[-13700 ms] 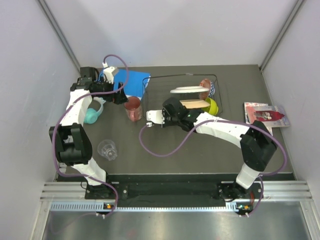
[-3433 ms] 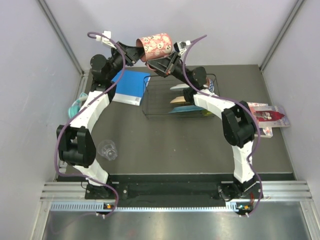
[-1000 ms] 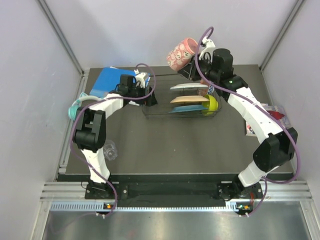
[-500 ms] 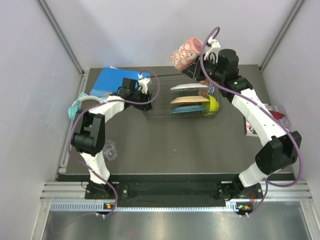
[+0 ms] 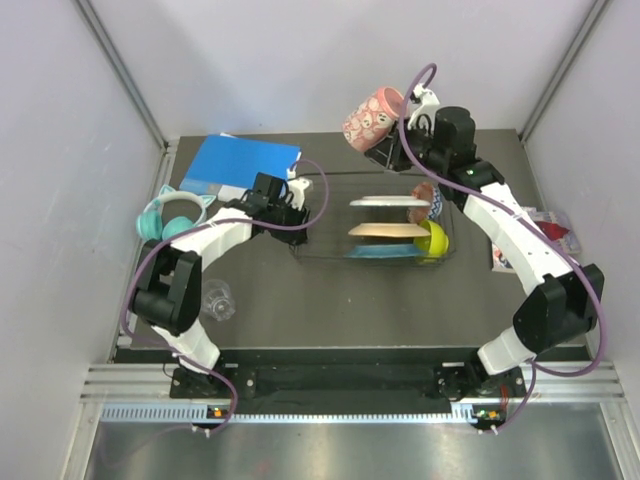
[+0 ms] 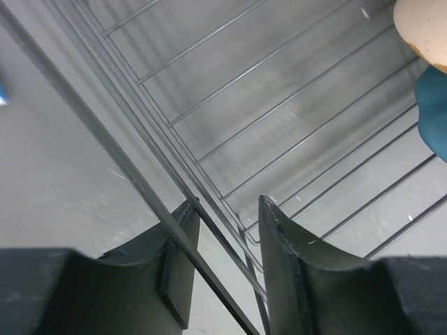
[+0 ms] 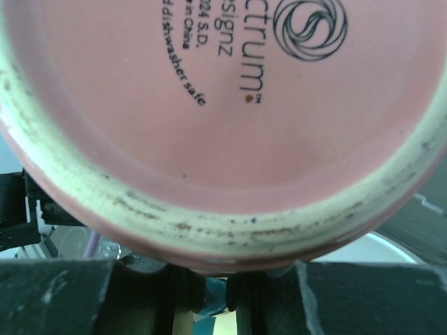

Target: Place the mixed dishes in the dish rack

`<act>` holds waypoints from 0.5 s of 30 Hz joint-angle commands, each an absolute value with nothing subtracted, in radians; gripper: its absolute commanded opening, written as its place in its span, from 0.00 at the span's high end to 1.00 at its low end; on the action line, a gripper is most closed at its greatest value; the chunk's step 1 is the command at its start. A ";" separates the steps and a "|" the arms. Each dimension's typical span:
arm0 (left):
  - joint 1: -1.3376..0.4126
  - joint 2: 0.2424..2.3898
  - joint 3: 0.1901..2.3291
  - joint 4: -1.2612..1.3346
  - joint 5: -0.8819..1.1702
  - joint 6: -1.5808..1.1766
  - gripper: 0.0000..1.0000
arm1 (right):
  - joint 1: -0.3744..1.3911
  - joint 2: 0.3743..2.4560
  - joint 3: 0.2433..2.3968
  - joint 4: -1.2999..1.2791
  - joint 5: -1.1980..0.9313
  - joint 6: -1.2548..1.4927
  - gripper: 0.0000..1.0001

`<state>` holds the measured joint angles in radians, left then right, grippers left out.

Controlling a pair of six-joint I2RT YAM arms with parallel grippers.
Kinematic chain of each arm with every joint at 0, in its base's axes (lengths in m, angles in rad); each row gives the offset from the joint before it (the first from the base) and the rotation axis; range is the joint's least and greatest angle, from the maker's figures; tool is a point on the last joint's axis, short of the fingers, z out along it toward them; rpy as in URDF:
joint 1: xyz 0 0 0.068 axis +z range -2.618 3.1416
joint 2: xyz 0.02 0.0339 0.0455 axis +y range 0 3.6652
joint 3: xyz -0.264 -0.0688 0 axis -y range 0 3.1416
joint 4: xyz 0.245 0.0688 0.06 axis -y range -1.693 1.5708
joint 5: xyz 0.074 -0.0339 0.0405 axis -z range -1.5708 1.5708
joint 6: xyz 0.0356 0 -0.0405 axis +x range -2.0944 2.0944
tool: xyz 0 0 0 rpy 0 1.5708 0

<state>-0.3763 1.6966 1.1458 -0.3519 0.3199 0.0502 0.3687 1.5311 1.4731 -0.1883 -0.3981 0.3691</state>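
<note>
- We are seeing the red tumbler (image 5: pixel 372 115) hanging tilted in the upper middle of the overhead frame, over the far edge of the dish rack (image 5: pixel 322 257). It is pink-red with pale blotchy marks.
- The right gripper (image 5: pixel 388 142) is pinching it; in the right wrist view its pink printed base is filling the frame.
- The left gripper (image 6: pixel 227 206) is sitting at the rack's left rim, its fingers slightly parted and straddling the rim wire — not clamping it.
- In the rack's right half, the white plate (image 5: pixel 388 202), peach plate (image 5: pixel 385 231) and teal scalloped plate (image 5: pixel 378 251) are standing on edge, with the lime bowl (image 5: pixel 435 238) and red patterned bowl (image 5: pixel 424 191) just right of them.
- The clear glass (image 5: pixel 215 298) is resting at lower left on the dark grey table (image 5: pixel 350 310).
- Pale grey walls are enclosing the table; the blue book (image 5: pixel 240 165) and teal headphones (image 5: pixel 168 214) are lying at upper left.
</note>
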 commanded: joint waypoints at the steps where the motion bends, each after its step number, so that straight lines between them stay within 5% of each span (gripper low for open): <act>1: -0.434 1.586 1.118 -0.391 0.465 0.034 0.50 | 0.356 1.424 1.482 -0.051 -0.414 0.345 1.00; 7: -0.434 1.529 1.138 -0.454 0.466 -0.098 0.23 | 0.356 1.428 1.479 -0.104 -0.405 0.327 1.00; 15: -0.358 1.463 1.227 -0.578 0.621 -0.085 0.19 | 0.457 1.473 1.564 -0.267 -0.297 0.256 1.00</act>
<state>-0.4049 1.5299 1.1275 -0.5194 0.4492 -0.0879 0.3843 1.5059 1.4483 -0.2798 -0.3779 0.3378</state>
